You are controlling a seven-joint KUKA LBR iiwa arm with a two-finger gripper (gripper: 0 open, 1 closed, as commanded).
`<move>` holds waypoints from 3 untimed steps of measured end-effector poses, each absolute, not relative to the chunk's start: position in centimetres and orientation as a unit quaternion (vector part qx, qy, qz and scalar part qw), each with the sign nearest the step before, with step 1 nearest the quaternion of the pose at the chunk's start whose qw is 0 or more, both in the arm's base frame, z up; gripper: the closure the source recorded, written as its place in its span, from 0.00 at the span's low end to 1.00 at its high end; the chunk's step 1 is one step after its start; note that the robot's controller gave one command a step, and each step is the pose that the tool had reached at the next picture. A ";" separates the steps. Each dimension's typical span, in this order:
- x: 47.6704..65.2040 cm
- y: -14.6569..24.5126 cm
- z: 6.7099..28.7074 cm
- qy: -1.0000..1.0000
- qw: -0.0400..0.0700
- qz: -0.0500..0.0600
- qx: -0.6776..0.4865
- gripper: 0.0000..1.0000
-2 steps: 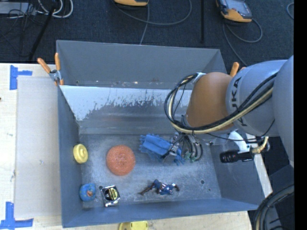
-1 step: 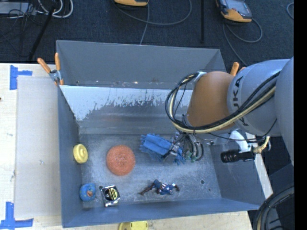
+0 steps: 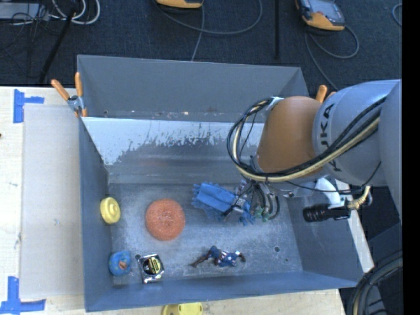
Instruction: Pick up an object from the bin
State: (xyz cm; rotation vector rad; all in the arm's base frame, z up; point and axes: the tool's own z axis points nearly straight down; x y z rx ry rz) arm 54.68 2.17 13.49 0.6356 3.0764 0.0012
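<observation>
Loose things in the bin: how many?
6: blue piece at the gripper, orange pad centre-left, yellow disc left, blue knob and tape measure front-left, small dark toy front-centre. The arm may hide others.

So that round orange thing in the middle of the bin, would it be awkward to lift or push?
The orange pad looks rough and fuzzy, like a scourer, so probably light and squashy, not slippery. It seems to lie flat on the bin floor, so a push would likely slide it rather than roll it.
</observation>
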 end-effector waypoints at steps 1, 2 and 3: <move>54.6 2.2 14.0 0.979 -0.001 0.000 0.202 1.00; 54.7 2.2 14.8 0.979 -0.001 0.000 0.202 1.00; 54.7 2.2 15.5 0.979 0.000 0.000 0.201 1.00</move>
